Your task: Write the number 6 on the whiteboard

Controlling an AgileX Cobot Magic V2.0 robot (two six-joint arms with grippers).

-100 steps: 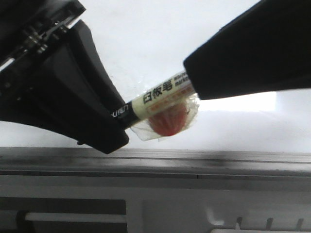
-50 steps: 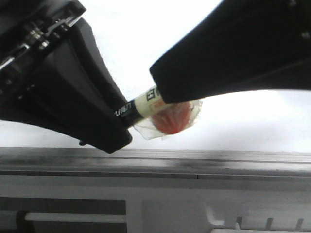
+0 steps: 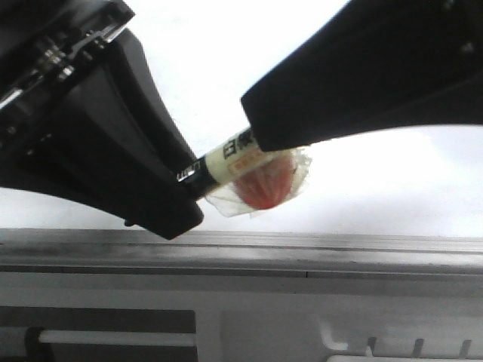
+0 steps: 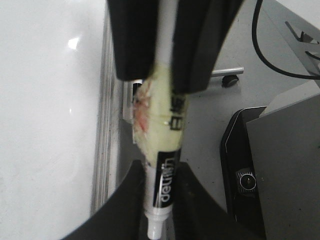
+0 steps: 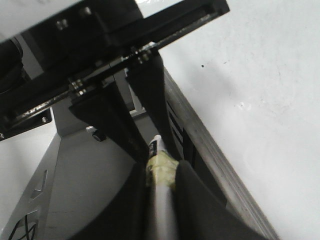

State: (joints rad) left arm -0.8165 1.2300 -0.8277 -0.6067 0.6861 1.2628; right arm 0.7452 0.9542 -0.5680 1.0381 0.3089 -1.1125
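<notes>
A marker (image 3: 226,160) with a black-and-white label, wrapped in yellowish tape with a red patch (image 3: 264,185), spans the gap between my two grippers in the air. My left gripper (image 3: 181,192) is shut on its labelled end (image 4: 167,175), with the white tip sticking out behind the fingers. My right gripper (image 3: 260,132) is shut on the other part of the barrel (image 5: 161,170). Behind them lies the glossy whiteboard (image 3: 226,45), also shown in the wrist views (image 4: 45,125) (image 5: 260,90). The number 6 is out of view.
The whiteboard's grey metal frame (image 3: 241,253) runs along its near edge, with a grey slotted ledge (image 3: 362,339) below it. A tiny black speck (image 5: 202,65) marks the board. A black cable (image 4: 265,50) and a black camera housing (image 4: 245,180) lie beside the table.
My right gripper has slid left along the marker toward the left gripper, covering most of the label, then eased back slightly. The left gripper has stayed put.
</notes>
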